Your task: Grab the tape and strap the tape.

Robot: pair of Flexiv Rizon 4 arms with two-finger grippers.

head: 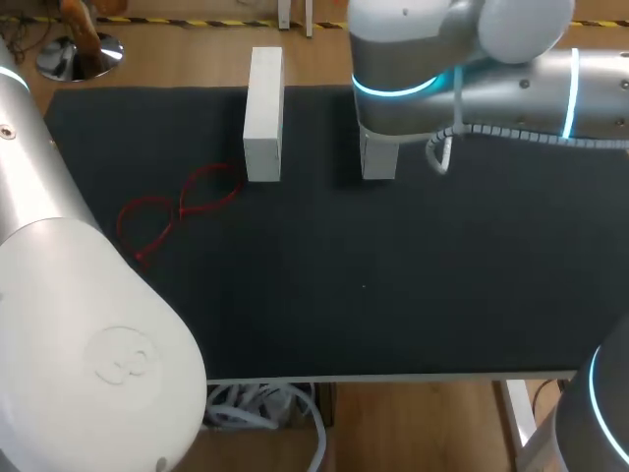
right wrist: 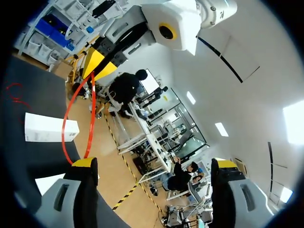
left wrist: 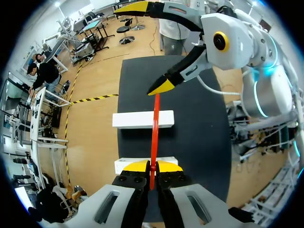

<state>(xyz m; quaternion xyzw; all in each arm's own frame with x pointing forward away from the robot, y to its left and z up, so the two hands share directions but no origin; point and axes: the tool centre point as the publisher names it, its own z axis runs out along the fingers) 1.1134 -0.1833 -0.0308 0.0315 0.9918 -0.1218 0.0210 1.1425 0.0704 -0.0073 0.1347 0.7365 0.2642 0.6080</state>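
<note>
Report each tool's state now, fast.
Left tool: closed on the thin red plastic strap.
Right tool: open wide; the strap lies against one finger only.

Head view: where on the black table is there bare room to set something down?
Bare: the black table top from the two white rectangular blocks to its near edge. Crowded: far left, where the thin red looped strap lies beside one block.

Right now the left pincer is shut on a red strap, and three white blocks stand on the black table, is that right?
Not quite. The head view shows two white blocks, not three, on the black table. The left pincer is indeed shut on the red strap.
</note>
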